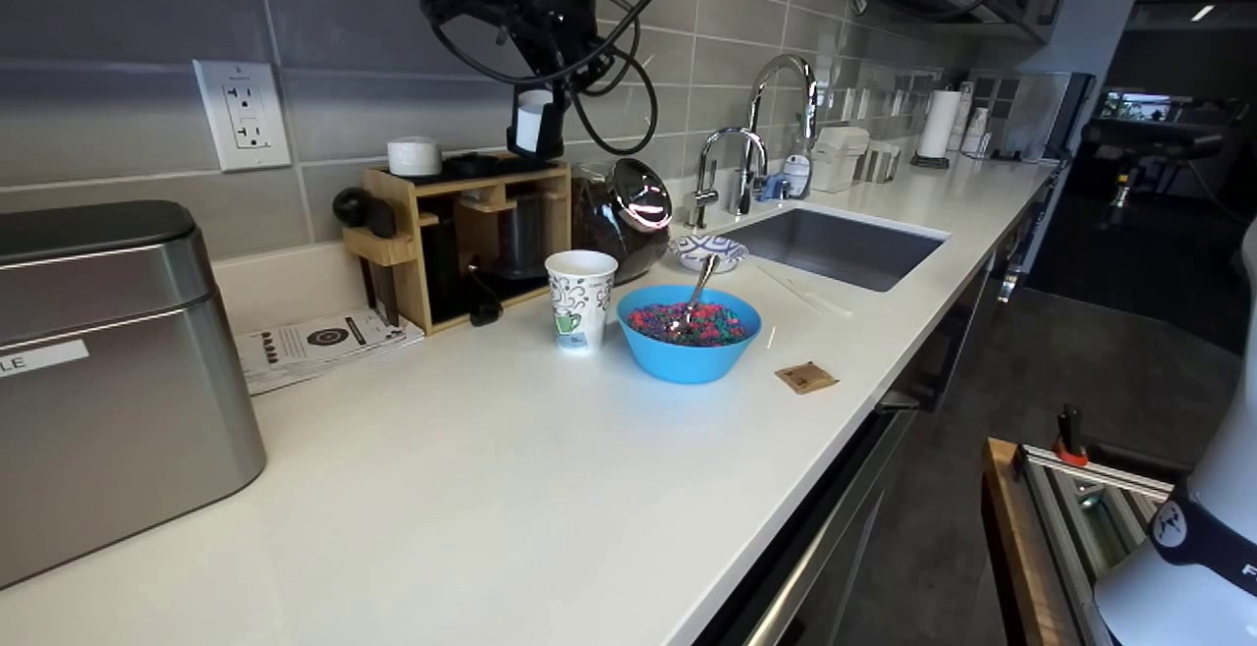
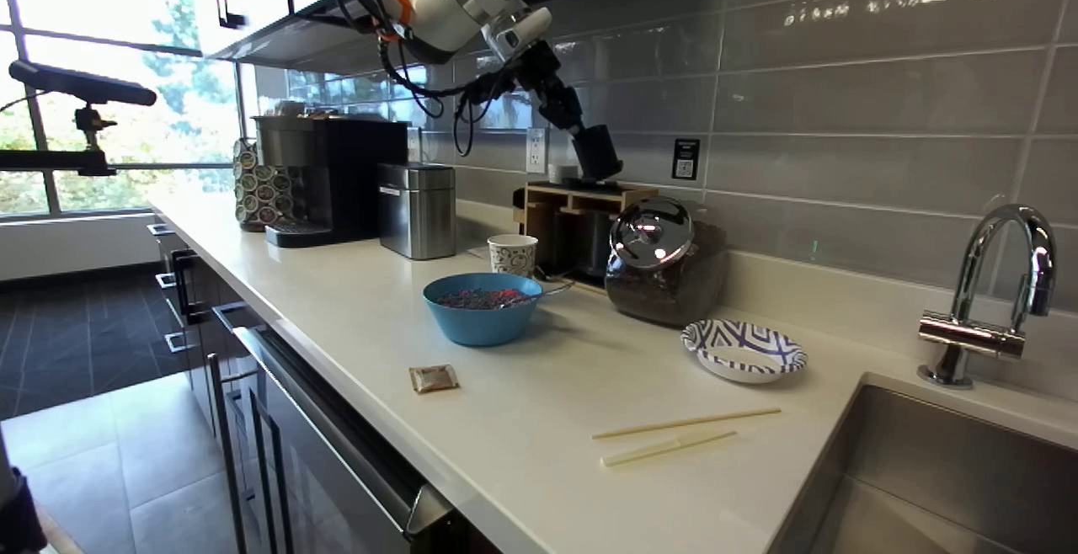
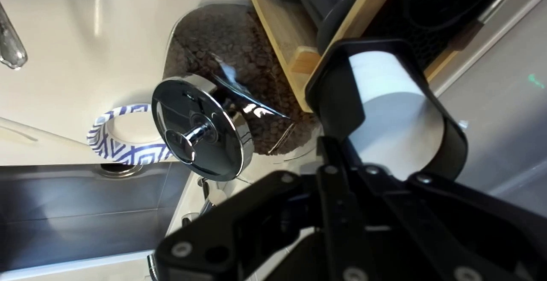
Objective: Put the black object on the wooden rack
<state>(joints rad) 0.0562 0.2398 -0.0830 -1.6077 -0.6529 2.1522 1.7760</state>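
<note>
The black object (image 1: 552, 135), a small cup-like container with a white patch, hangs from my gripper (image 1: 543, 81) and also shows in an exterior view (image 2: 596, 152). In the wrist view the black object (image 3: 337, 91) shows its open side and white inside. My gripper (image 3: 334, 144) is shut on its wall. The object is tilted, just above the right end of the wooden rack (image 1: 496, 181); I cannot tell whether it touches. The rack also shows in an exterior view (image 2: 532, 205) and at the top of the wrist view (image 3: 282, 29).
A white round stack (image 1: 413, 156) and a flat black item (image 1: 473, 165) sit on the rack's top. A jar of coffee beans (image 2: 665, 276) stands beside the rack. A paper cup (image 1: 580, 302) and a blue bowl (image 1: 687, 361) stand in front. The tiled wall is behind.
</note>
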